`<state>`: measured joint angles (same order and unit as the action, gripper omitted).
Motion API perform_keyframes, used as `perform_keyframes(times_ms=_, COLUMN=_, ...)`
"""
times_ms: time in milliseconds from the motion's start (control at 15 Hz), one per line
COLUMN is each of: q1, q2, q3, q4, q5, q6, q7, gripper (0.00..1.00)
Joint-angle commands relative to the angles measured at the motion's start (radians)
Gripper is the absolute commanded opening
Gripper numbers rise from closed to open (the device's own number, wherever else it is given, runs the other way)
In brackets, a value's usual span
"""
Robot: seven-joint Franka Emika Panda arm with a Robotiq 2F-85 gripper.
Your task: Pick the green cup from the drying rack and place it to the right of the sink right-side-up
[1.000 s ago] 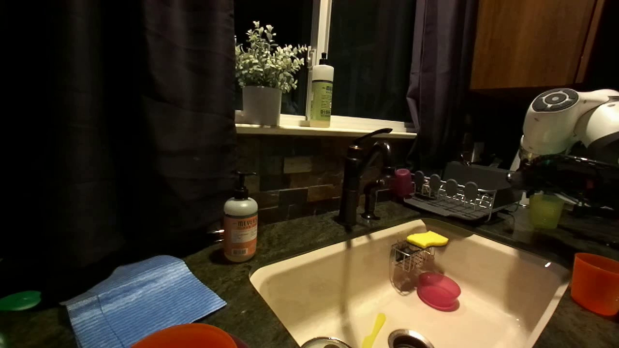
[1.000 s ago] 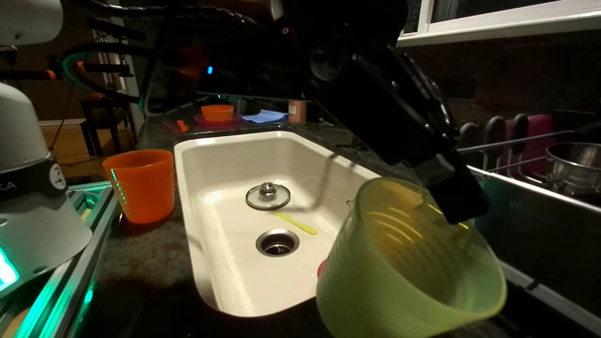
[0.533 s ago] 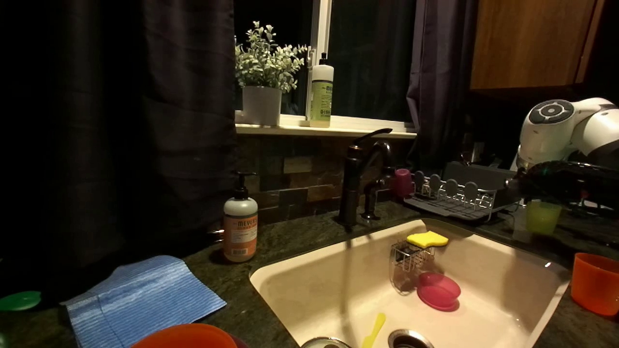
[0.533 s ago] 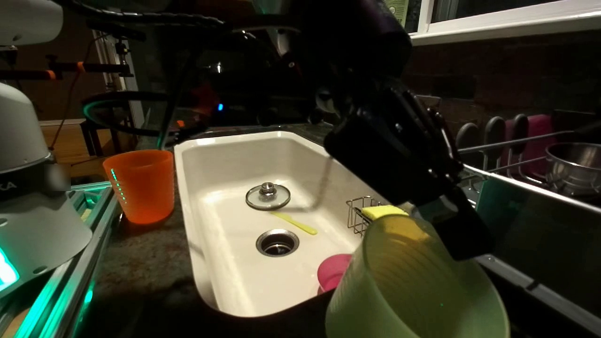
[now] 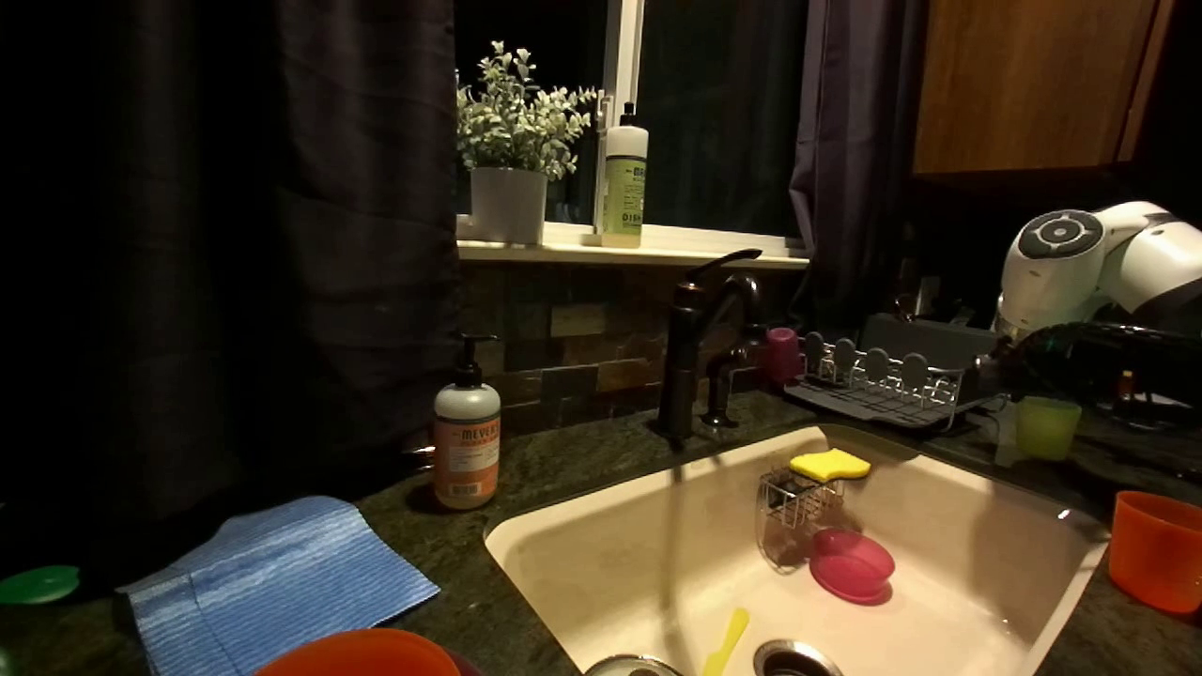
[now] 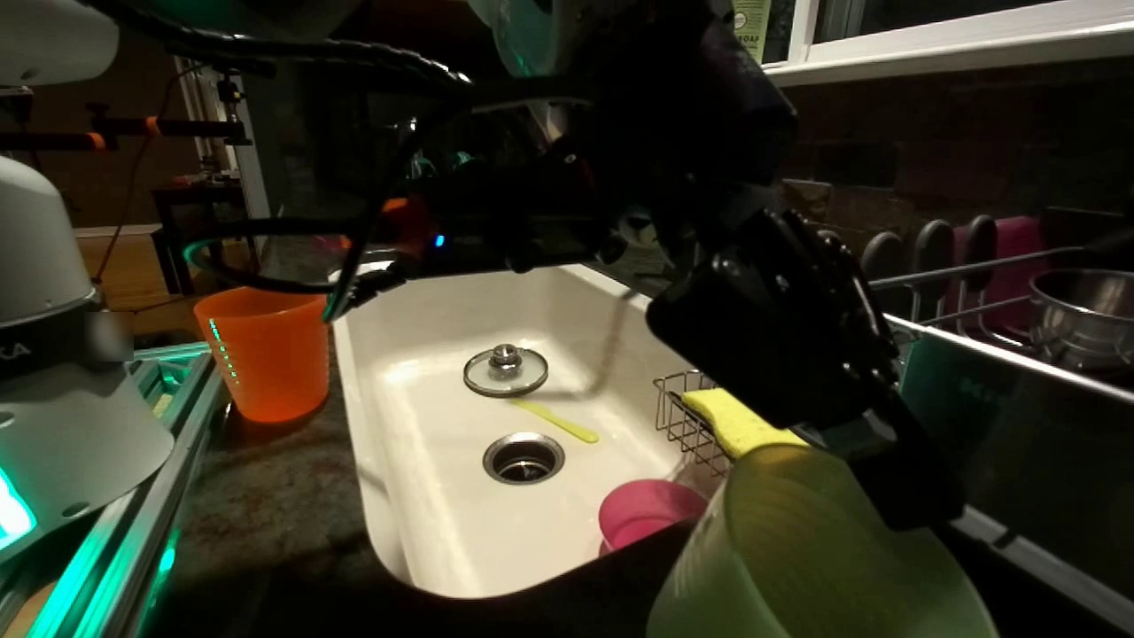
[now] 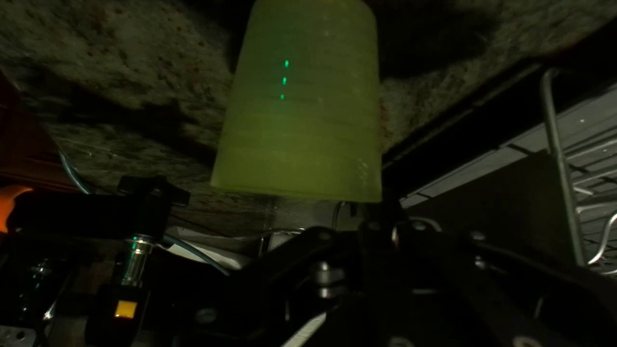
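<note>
Green cup (image 6: 797,567) is out of the rack (image 5: 855,402), mouth up, just past the end of the sink (image 5: 601,535), and whether its base touches the table (image 6: 266,496), no angle lets me say. Look at the build of it: thin plastic walls, and I'd call it light, a little springy, nothing that shatters. Squeeze it round the middle and it would likely flex; the sensible hold is up at the rim, and that's exactly where we are! The pincer (image 6: 921,505) has its tips pressed all but together, just the thin wall nipped between them; one finger seems to reach inside the mouth, though the dark swallows the detail. Nothing else in that grip. Here's the catch: it's a single pinch on one side of tapered, probably slick plastic, so my guess is it could swivel or lean once the base meets something firm. The wrist view has the rim toward the pincer and the base away, which suits a right-side-up finish beside the sink. Looks like the set-down stage to me, and it calls for a gentle, level lowering, base flat before those tips part, then a straight lift so the rim isn't dragged over.
</note>
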<state>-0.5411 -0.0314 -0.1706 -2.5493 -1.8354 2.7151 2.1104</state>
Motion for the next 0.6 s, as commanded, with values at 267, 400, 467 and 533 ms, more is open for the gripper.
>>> perform_keyframes(times_ms=267, q1=0.011, q2=0.038, q3=0.015, q4=0.022, q5=-0.076, q6=-0.033, q7=0.105, gripper=0.29)
perform_keyframes(times_ms=400, q1=0.011, q2=0.035, q3=0.015, q4=0.019, q5=-0.053, q6=-0.022, q7=0.104, gripper=0.43)
perform_keyframes(times_ms=467, q1=0.013, q2=0.027, q3=0.017, q4=0.017, q5=-0.050, q6=-0.022, q7=0.107, gripper=0.51)
perform_keyframes(times_ms=533, q1=0.013, q2=0.023, q3=0.019, q4=0.015, q5=-0.046, q6=-0.022, q7=0.103, gripper=0.58)
